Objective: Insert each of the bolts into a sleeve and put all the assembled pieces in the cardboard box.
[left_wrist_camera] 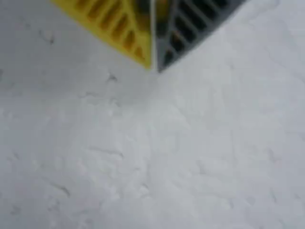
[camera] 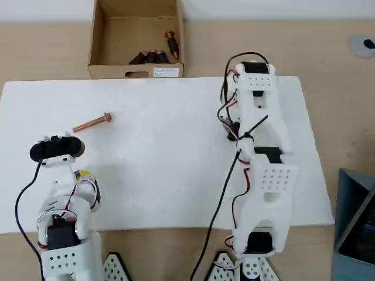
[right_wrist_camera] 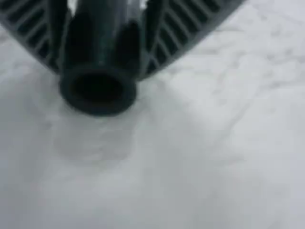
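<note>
A copper bolt (camera: 92,123) lies on the white mat (camera: 164,170), left of centre. My left gripper (left_wrist_camera: 153,64) is shut with nothing in it, its yellow and dark fingers meeting just above the mat; the left arm's wrist (camera: 57,150) stands a little nearer than the bolt. My right gripper (right_wrist_camera: 101,67) is shut on a dark sleeve (right_wrist_camera: 97,88) whose open end faces the camera, low over the mat. The right arm (camera: 258,117) is stretched out over the mat's right side. The cardboard box (camera: 99,41) at the back holds several assembled pieces (camera: 153,57).
Bare wooden table (camera: 53,47) surrounds the mat. A grey bin (camera: 354,228) stands at the right edge. Cables (camera: 225,193) trail from the right arm across the mat's front.
</note>
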{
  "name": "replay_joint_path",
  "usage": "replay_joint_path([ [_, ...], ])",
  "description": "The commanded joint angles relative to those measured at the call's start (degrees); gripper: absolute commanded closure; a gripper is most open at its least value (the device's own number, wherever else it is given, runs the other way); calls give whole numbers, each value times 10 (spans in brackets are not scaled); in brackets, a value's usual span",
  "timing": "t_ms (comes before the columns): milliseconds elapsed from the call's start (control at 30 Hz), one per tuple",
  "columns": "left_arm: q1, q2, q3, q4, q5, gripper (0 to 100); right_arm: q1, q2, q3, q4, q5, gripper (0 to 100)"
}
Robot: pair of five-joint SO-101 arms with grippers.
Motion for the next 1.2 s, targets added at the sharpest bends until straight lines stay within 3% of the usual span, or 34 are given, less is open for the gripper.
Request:
replay_joint_path([
  [0, 1, -5, -2, -3, 1, 998, -15, -73, -65, 47, 1, 989],
  [233, 1, -5, -2, -3, -2, 998, -32, -185, -134, 100, 52, 989],
  [467, 2, -5, -2, -3, -3, 998, -32, -362, -97, 102, 121, 989],
  [800, -4, -4, -6, -4, -4, 994, -14, -674, 209, 94, 149, 989],
  [1167, 1, 14, -116, 24, -58, 993, 44, -989, 544, -40, 150, 989],
])
